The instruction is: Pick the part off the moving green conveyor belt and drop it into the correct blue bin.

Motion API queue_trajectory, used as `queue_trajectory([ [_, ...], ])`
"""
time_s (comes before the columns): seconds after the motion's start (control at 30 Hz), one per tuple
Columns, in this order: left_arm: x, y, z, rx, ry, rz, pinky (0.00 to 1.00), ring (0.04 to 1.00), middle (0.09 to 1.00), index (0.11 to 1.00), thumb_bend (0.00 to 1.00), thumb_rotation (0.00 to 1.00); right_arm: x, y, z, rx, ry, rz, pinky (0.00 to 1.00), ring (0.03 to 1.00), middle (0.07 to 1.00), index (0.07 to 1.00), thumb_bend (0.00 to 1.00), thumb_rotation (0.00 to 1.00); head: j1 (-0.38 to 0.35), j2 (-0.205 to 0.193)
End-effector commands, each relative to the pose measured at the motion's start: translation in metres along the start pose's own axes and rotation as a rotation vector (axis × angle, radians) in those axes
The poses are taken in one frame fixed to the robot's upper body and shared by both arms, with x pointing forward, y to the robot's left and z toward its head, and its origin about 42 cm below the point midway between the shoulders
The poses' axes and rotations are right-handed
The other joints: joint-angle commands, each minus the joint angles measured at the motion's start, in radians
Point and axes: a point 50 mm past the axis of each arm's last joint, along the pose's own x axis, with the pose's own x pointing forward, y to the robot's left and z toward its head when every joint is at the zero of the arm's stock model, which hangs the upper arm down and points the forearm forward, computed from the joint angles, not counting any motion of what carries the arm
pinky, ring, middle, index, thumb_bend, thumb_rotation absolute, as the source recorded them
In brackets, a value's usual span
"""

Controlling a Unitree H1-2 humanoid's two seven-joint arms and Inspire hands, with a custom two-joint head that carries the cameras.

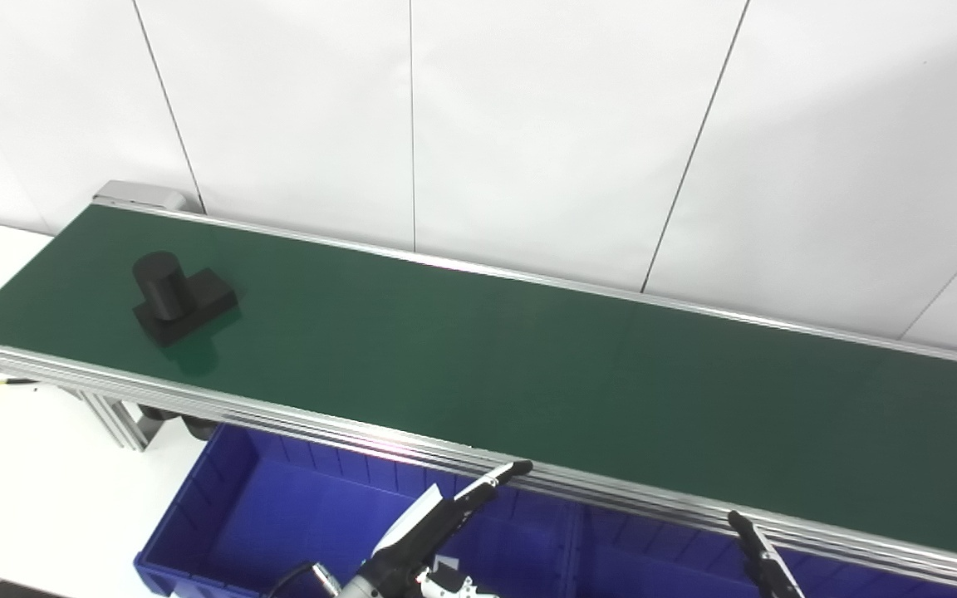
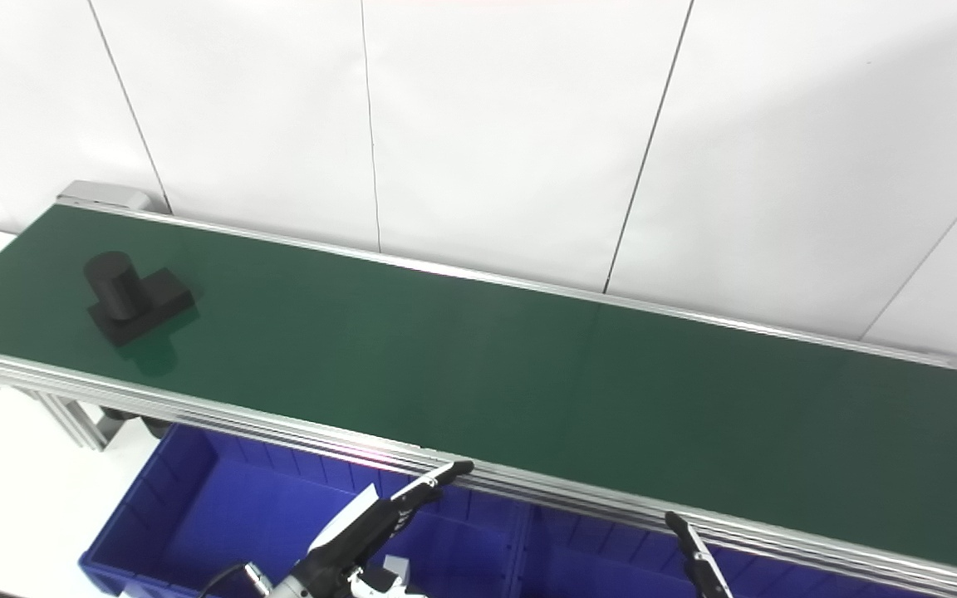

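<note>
A black part (image 1: 178,296), a short cylinder standing on a flat block, sits on the green conveyor belt (image 1: 528,365) near its far left end. My left hand (image 1: 424,540) is low at the bottom edge over the blue bins, fingers stretched out and apart, holding nothing, far to the right of the part. Only a fingertip of my right hand (image 1: 761,556) shows at the bottom edge, in front of the belt's near rail; the rest is out of view.
Blue bins (image 1: 279,515) stand below the belt's near rail, a left one and a right one (image 1: 661,556) split by a wall. A white table surface (image 1: 22,490) lies at the left. White wall panels stand behind the belt.
</note>
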Motion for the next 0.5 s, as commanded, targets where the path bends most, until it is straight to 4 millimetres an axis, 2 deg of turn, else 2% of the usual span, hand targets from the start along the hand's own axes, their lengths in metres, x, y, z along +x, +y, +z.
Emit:
queue_trajectory([
  [0.0, 0.009, 0.003, 0.011, 0.007, -0.071, 0.016, 0.99, 1.0, 0.994, 0.952, 0.94, 0.28, 0.002, -0.007, 0.009, -0.017, -0.095, -0.005, 0.94, 0.97, 0.967, 0.941, 0.99, 0.08, 0.006, -0.005],
  [0.17, 0.011, 0.002, 0.012, 0.02, -0.059, 0.009, 0.99, 1.0, 0.996, 0.953, 0.95, 0.31, 0.003, -0.009, 0.003, -0.011, -0.118, -0.013, 0.95, 0.967, 0.966, 0.936, 1.0, 0.07, 0.016, -0.016],
  [0.33, 0.015, -0.001, 0.007, 0.017, -0.074, 0.003, 0.96, 0.99, 0.986, 0.945, 0.95, 0.29, 0.003, -0.013, -0.001, 0.012, -0.133, -0.019, 0.95, 0.964, 0.963, 0.942, 1.0, 0.06, 0.097, -0.058],
  [0.47, 0.017, -0.003, 0.006, 0.012, -0.058, 0.006, 0.92, 0.961, 0.969, 0.935, 0.96, 0.3, 0.002, -0.013, -0.002, 0.043, -0.13, -0.028, 1.0, 0.998, 0.979, 0.941, 1.0, 0.02, 0.113, -0.069],
])
